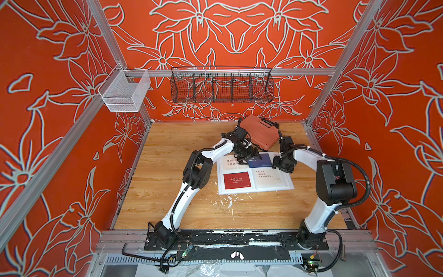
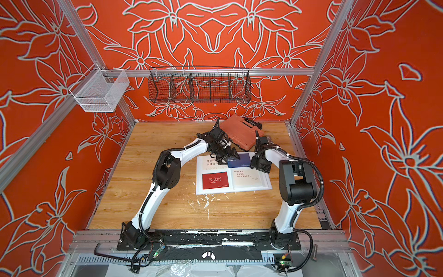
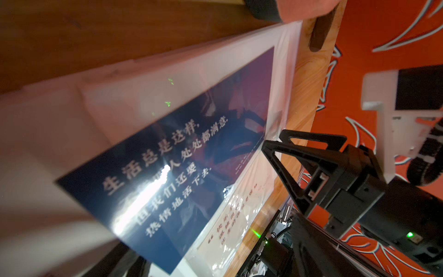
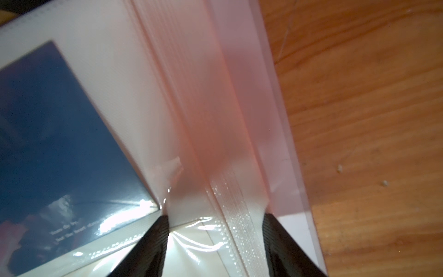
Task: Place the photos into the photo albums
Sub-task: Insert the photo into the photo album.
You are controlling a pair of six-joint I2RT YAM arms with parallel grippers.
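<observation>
The photo album (image 1: 286, 185) lies open on the table in both top views. A dark red photo (image 1: 236, 180) and a white one (image 1: 229, 162) sit on its left page. Another white photo (image 1: 268, 178) sits on its right page. The navy photo (image 1: 261, 160) lies askew over the upper right page, its far end under clear sleeve film (image 4: 182, 165). My left gripper (image 1: 251, 155) is open at the navy photo's (image 3: 191, 167) near end, which hovers over one finger. My right gripper (image 4: 215, 217) is open, its fingertips (image 4: 163, 223) pressing on the right page's outer edge.
An orange ribbed plastic case (image 1: 260, 134) lies just behind the album, close to both wrists. White flecks (image 1: 229, 201) dot the wood in front of the album. A black wire basket (image 1: 221, 86) and a white mesh basket (image 1: 124, 92) hang on the rail above.
</observation>
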